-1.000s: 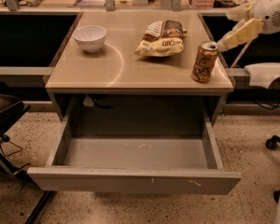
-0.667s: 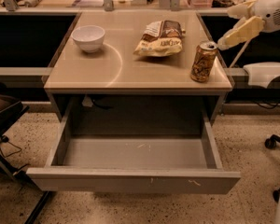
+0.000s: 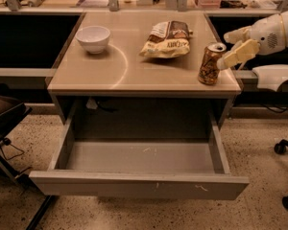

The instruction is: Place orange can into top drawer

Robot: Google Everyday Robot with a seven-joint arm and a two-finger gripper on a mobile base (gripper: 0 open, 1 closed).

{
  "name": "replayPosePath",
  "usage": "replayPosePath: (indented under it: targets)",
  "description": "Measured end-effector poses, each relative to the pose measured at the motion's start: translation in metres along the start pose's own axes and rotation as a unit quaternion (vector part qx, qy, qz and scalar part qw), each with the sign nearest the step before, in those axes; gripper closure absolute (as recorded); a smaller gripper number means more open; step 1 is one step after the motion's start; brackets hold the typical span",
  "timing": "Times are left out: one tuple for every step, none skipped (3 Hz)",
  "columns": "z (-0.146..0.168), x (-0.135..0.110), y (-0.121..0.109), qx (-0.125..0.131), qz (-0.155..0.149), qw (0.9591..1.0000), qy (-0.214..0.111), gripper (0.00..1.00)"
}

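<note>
Grey and wide, the shallow top drawer (image 3: 134,186) stands pulled out below the front edge of the beige laminate bench (image 3: 134,75). Its floor shows bare, so the receiving end of the job looks ready to me. Everything else is still to do: grasp, lift, carry over the front edge, lower and release.

My cream two-finger gripper (image 3: 224,51) comes in over the right edge of the bench, close to the front right corner. Its fingers are spread wide and hold nothing. The lower finger (image 3: 235,55) lies along the right side of the can, touching or just beside it, I cannot tell which. The other sits higher, behind the can's top.

Lying flat near the middle of the bench, toward the back edge, is the yellow-and-brown snack bag (image 3: 167,40). A small white bowl (image 3: 93,36) sits toward the back left corner.

The slim orange-brown can (image 3: 211,63) with its silver top stands upright by the front right corner, not yet gripped.

Against a second ago, the gripper has dropped. The lower fingertip was up at the can's rim and now sits about halfway down its side. Can, bag, bowl and drawer have not shifted.
</note>
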State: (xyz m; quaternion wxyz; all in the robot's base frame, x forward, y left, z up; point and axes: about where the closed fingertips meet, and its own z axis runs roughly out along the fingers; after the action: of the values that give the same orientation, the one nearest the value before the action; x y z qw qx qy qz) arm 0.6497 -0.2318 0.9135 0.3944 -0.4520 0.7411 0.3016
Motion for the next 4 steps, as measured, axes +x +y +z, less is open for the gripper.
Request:
replayPosePath:
  targets:
    - [0.027, 0.01, -0.002, -0.022, 0.019, 0.9994, -0.019, 0.0]
    - [0.027, 0.01, -0.002, -0.022, 0.02, 0.9994, -0.019, 0.0]
    - [0.03, 0.02, -0.007, 0.002, 0.015, 0.9999, -0.007, 0.0]
    - [0.031, 0.021, -0.008, 0.002, 0.016, 0.9998, -0.007, 0.0]
